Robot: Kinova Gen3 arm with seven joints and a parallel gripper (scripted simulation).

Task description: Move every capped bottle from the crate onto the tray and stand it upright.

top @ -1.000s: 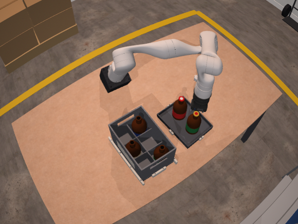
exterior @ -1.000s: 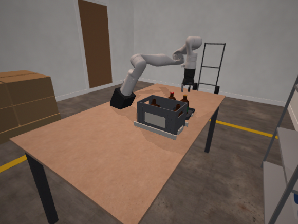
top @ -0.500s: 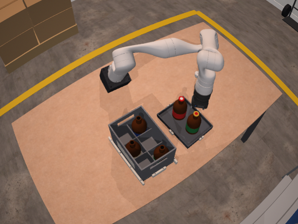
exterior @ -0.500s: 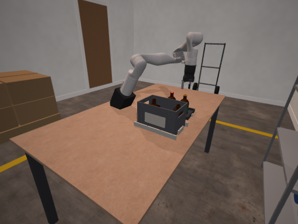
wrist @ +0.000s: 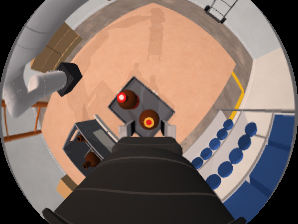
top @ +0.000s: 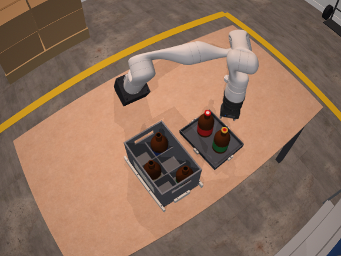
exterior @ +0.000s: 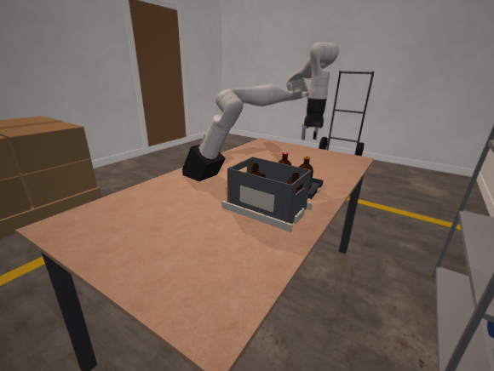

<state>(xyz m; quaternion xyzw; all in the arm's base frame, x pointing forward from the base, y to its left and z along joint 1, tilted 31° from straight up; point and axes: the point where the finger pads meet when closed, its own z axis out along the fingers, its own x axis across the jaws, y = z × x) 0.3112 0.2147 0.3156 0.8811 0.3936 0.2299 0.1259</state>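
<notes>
Two capped brown bottles stand upright on the dark tray (top: 188, 137) (exterior: 318, 185) (wrist: 162, 104): one with a red cap and red label (top: 205, 123) (exterior: 284, 158) (wrist: 124, 99), one with a yellow cap and green label (top: 221, 140) (exterior: 306, 163) (wrist: 148, 121). The grey crate (top: 133, 157) (exterior: 260, 196) (wrist: 76, 137) holds three open brown bottles, at the back (top: 159, 142), front left (top: 152, 169) and front right (top: 184, 173). My gripper (top: 230, 117) (exterior: 309, 132) is open and empty. It hangs high above the yellow-capped bottle.
The arm's black base (top: 131, 91) (exterior: 203, 165) sits behind the crate. Cardboard boxes (top: 35, 32) (exterior: 38, 166) stand off the table to the left. A hand truck (exterior: 347, 112) stands by the back wall. A shelf (exterior: 473, 264) is at the right.
</notes>
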